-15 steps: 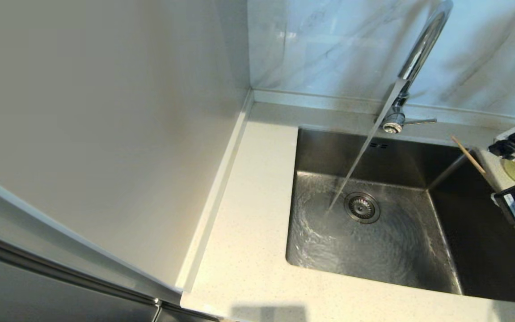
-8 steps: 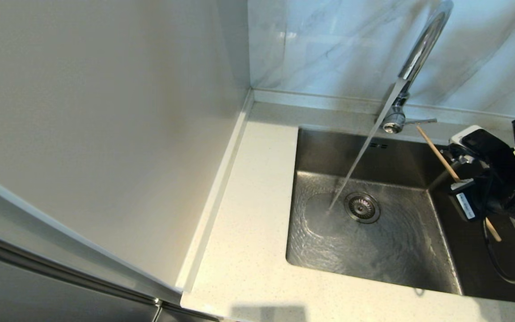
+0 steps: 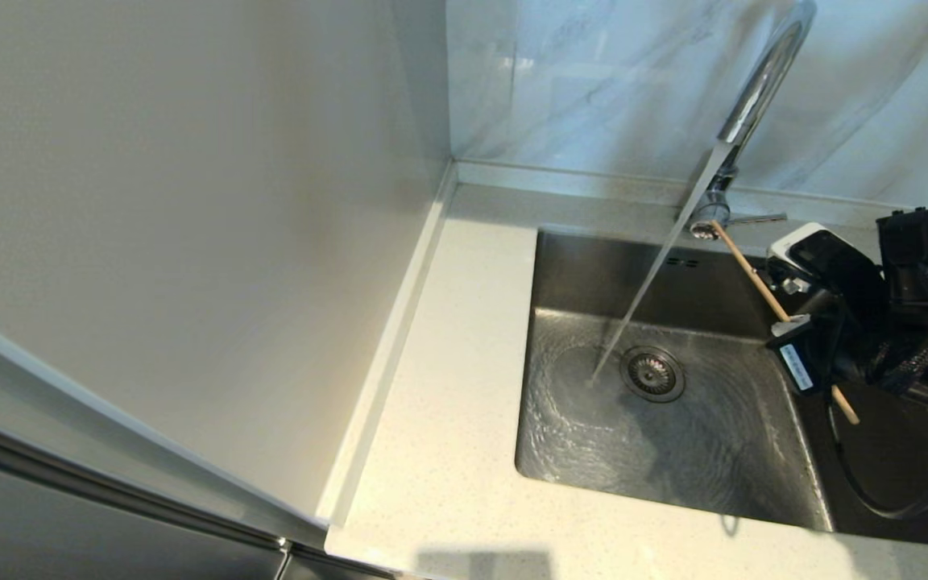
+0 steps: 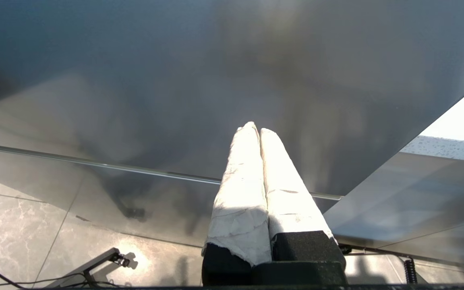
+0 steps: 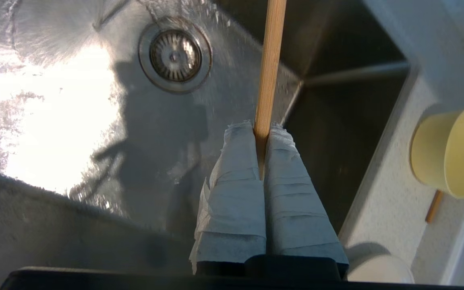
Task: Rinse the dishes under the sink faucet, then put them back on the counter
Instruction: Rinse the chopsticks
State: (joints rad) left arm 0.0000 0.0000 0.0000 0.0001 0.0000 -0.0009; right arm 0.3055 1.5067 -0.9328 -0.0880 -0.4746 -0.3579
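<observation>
Right end effector (image 5: pixel 261 133) clamped on a thin bamboo chopstick (image 5: pixel 270 60) above the stainless-steel sink (image 3: pixel 722 467); faucet (image 3: pixel 754 97) running. Pale yellow bowl (image 5: pixel 449 151) waits unrinsed on the speckled tabletop (image 5: pixel 381 193). Left end effector (image 4: pixel 258 131) closed, parked.

One thin bamboo chopstick (image 5: pixel 269 60) at twelve o'clock; a second brown stick end (image 5: pixel 433 206) at four. One pale yellow round bowl (image 5: pixel 449 152), one cream-white round dish (image 5: pixel 379 269), one chrome gooseneck faucet (image 3: pixel 754 97), one steel sink (image 3: pixel 585 274).
</observation>
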